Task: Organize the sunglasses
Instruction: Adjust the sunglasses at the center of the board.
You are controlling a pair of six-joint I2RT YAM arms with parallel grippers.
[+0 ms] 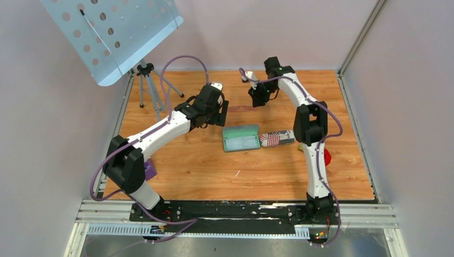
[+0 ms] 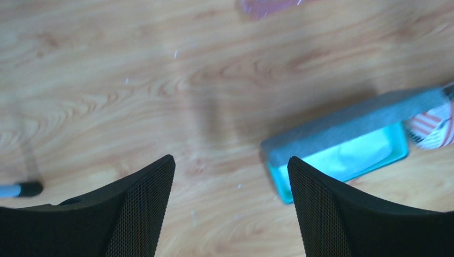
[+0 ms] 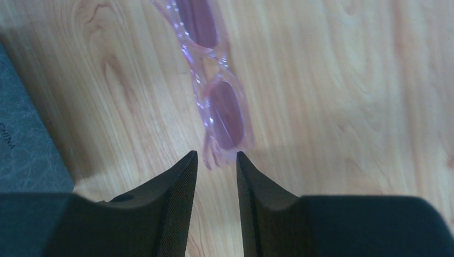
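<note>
**Right gripper narrows on the sunglasses' end while the case lies open**

The small pair of sunglasses with purple-pink lenses and a thin translucent purple frame (image 3: 225, 115) lies flat on the wooden table (image 1: 214, 171), beyond the two cases and between the arms' wrists. The right gripper (image 3: 217, 156) points at its near end. Its jaws stand a narrow slit apart with the frame's corner at their mouth, and I cannot tell whether the pads already bite. Taking the end probably keeps the pads off the tinted lenses and offers a thin edge to pinch.

The left gripper (image 2: 231, 160) hangs wide apart and holds nothing, just beside the oblong grey case with pale teal lining (image 2: 342, 120). The case lies opened, likely to receive the pair. The flag-patterned oblong case (image 2: 431, 126) sits right against its end.

Only the right wrist view shows the lenses and frame clearly; from above they are a faint pink smear. The top view alone gives the whole layout. The left wrist view shows the case's lining close up, though blurred.
</note>
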